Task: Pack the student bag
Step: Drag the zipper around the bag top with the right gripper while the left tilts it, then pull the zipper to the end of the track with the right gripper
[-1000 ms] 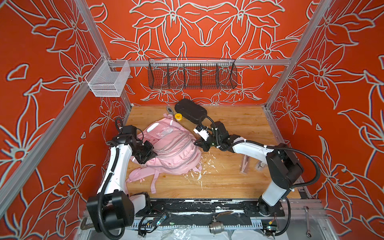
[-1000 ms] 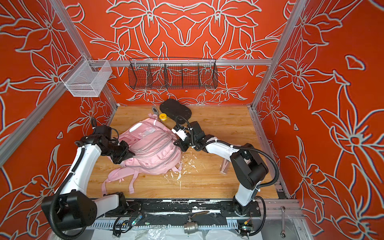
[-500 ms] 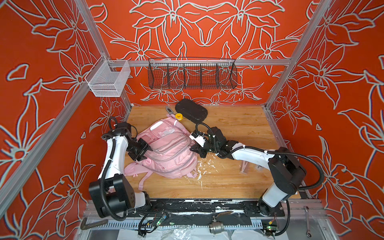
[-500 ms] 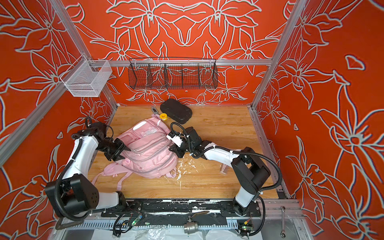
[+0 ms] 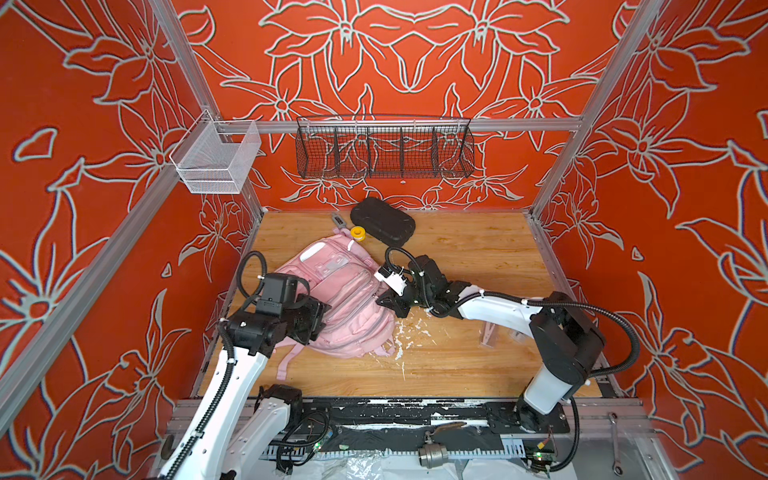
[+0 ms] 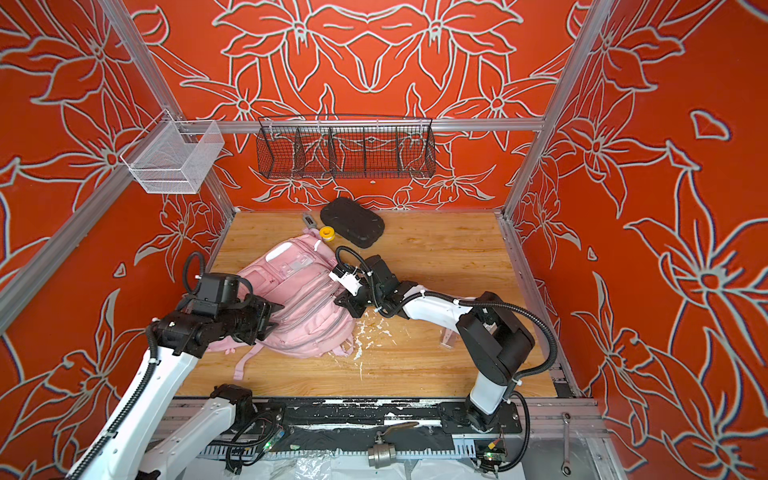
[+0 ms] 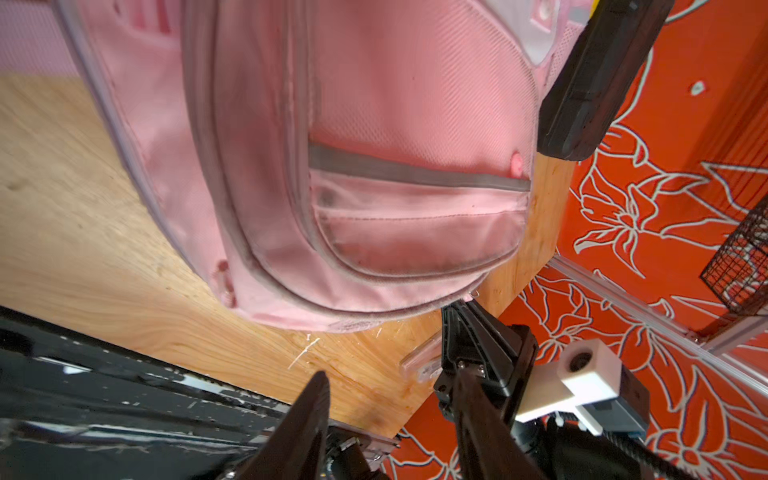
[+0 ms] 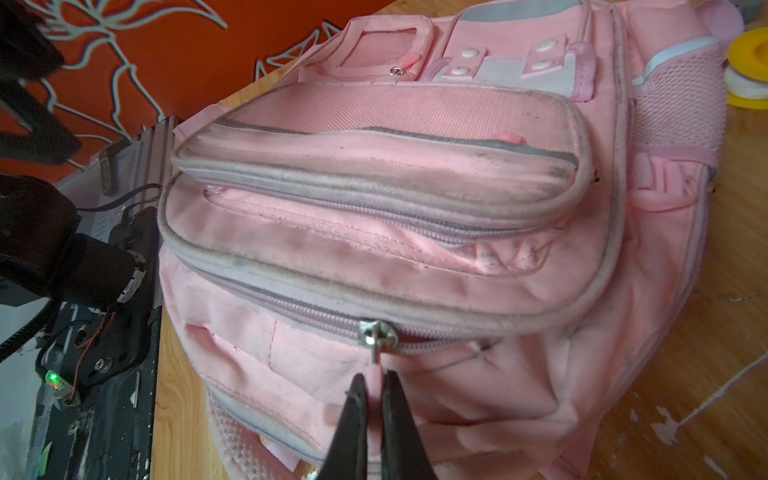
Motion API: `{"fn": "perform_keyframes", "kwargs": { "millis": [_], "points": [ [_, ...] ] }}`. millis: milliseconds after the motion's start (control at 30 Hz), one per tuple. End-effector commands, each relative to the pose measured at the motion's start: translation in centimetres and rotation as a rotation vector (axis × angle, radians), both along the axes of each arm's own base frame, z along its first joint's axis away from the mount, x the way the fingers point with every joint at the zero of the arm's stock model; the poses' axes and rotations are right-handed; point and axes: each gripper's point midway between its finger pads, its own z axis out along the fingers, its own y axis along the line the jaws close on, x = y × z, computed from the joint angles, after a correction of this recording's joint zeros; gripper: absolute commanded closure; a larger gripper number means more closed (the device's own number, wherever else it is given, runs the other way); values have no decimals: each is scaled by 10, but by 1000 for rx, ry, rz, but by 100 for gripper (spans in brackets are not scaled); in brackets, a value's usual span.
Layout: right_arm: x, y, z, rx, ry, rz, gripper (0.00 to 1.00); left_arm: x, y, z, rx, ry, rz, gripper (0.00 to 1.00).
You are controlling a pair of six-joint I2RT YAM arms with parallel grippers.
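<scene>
The student bag lies on the table, left of middle. The right end effector is clenched on its pink zipper pull. The left end effector is released beside the bag, holding nothing. Unbraced, the bag may drag instead of unzipping, or the pull may slip. The right arm stretches low across the table; the left bends in alongside.

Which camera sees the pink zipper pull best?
The right wrist view: the zipper pull sits close, pinched by the right hand. In both top views that hand hides it; the left wrist view barely shows it.
</scene>
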Motion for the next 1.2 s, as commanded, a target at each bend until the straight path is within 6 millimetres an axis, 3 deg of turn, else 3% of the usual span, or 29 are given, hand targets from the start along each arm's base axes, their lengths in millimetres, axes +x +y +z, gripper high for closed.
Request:
{"fn": "perform_keyframes", "kwargs": {
  "millis": [0,133,200,333,500,767,967,1067,1167],
  "points": [
    [8,6,14,19,-39,-13,100,27,-17,3,-70,-33,177,53],
    [6,5,15,20,-38,-15,100,41,-45,-5,-73,-31,158,54],
    [5,5,16,25,-38,-16,100,49,-54,-16,-80,-1,166,54],
    [5,4,16,30,-39,-20,100,59,-65,-19,-73,-1,164,54],
    [5,5,20,47,-44,-24,100,58,-62,-39,-39,53,218,54],
    [-3,8,23,61,-82,0,100,39,-39,-61,64,138,317,54],
    [-7,9,26,54,-128,19,100,31,-35,-80,70,184,344,54],
    [-12,13,30,64,-145,41,100,29,-29,-81,111,194,345,57],
    [-17,15,34,78,-150,48,100,30,-29,-83,124,200,314,67]
  ]
}}
